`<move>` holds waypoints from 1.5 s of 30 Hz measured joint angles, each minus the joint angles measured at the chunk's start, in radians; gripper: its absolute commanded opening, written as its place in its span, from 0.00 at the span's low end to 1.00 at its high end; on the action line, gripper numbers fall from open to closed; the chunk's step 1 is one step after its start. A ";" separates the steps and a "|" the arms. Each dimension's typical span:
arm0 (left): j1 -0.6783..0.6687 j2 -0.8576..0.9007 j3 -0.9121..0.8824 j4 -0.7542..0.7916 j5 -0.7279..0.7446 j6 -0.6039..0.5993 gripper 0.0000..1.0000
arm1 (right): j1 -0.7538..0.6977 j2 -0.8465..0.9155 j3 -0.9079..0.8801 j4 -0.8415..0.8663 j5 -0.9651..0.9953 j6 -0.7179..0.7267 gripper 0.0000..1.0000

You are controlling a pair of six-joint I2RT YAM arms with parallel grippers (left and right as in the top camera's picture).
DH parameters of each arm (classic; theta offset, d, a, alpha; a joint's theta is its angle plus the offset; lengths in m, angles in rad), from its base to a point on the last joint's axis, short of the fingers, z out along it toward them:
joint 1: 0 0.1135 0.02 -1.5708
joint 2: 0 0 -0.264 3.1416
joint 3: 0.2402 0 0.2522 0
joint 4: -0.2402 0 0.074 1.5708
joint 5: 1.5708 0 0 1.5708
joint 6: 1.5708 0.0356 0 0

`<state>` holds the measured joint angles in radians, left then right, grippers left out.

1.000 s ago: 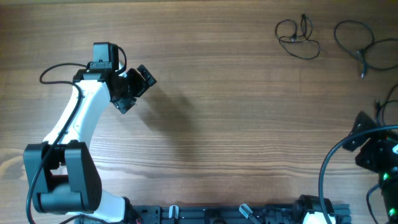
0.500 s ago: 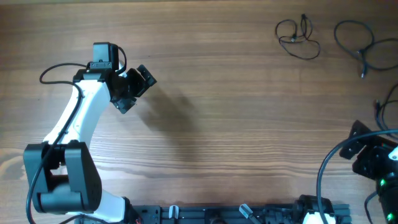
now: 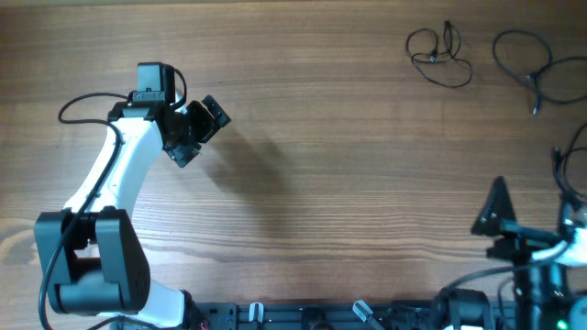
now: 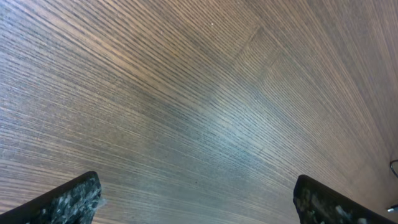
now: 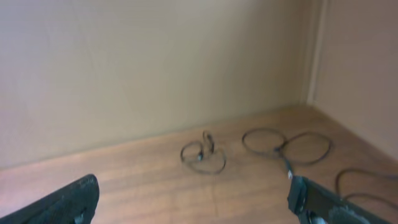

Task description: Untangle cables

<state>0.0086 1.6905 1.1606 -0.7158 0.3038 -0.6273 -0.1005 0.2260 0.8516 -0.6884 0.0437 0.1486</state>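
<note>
Three thin black cables lie apart at the table's far right. One small loop (image 3: 438,57) is at the back, a larger figure-eight loop (image 3: 535,71) is to its right, and a third (image 3: 570,158) runs off the right edge. The right wrist view shows the small loop (image 5: 202,155), the figure-eight (image 5: 286,144) and part of the third cable (image 5: 364,186). My right gripper (image 3: 500,225) is open and empty near the front right, well short of the cables. My left gripper (image 3: 197,128) is open and empty over bare wood at the left.
The wooden table (image 3: 330,165) is bare between the arms. A mounting rail (image 3: 348,316) runs along the front edge. A beige wall (image 5: 155,68) stands behind the table's far edge.
My right arm has shifted slightly left and turned, its gripper now pointing across the table. The left arm and the cables have not moved.
</note>
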 measured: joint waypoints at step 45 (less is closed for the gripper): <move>0.000 0.000 0.000 0.001 0.000 0.000 1.00 | 0.063 -0.207 -0.838 0.687 -0.134 0.003 1.00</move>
<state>0.0086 1.6905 1.1606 -0.7151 0.3035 -0.6273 -0.0376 0.0193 0.0132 -0.0017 -0.0898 0.1516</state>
